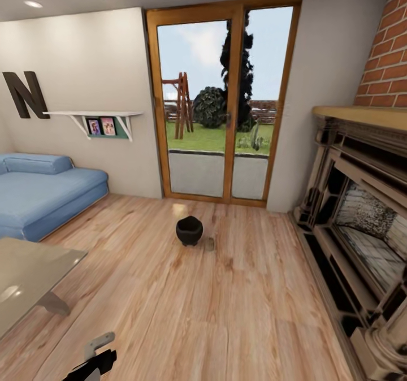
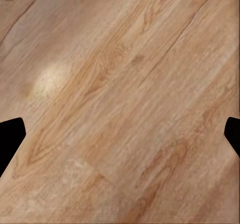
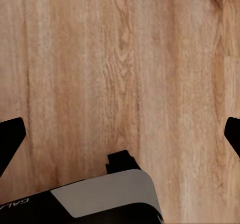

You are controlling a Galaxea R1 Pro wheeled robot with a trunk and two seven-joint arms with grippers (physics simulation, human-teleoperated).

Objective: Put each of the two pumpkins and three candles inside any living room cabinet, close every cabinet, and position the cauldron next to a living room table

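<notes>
The black round cauldron point(image 1: 189, 231) stands on the wooden floor in front of the glass patio door. Just beside it on its right sits one small beige-grey candle point(image 1: 210, 244). The pumpkins and the cabinet are out of view. My left gripper point(image 2: 120, 134) is open over bare floorboards, its dark fingertips point(image 2: 10, 136) far apart with nothing between them. My right gripper point(image 3: 120, 134) is open too, above the floor and part of my own grey-and-black base point(image 3: 100, 196). A piece of my left arm point(image 1: 93, 361) shows at the bottom of the head view.
A glass-topped table point(image 1: 28, 273) stands at the near left, with a blue sofa point(image 1: 39, 191) behind it. A large stone fireplace point(image 1: 362, 211) fills the right side. The patio door point(image 1: 223, 104) closes the far wall. Open floor lies between me and the cauldron.
</notes>
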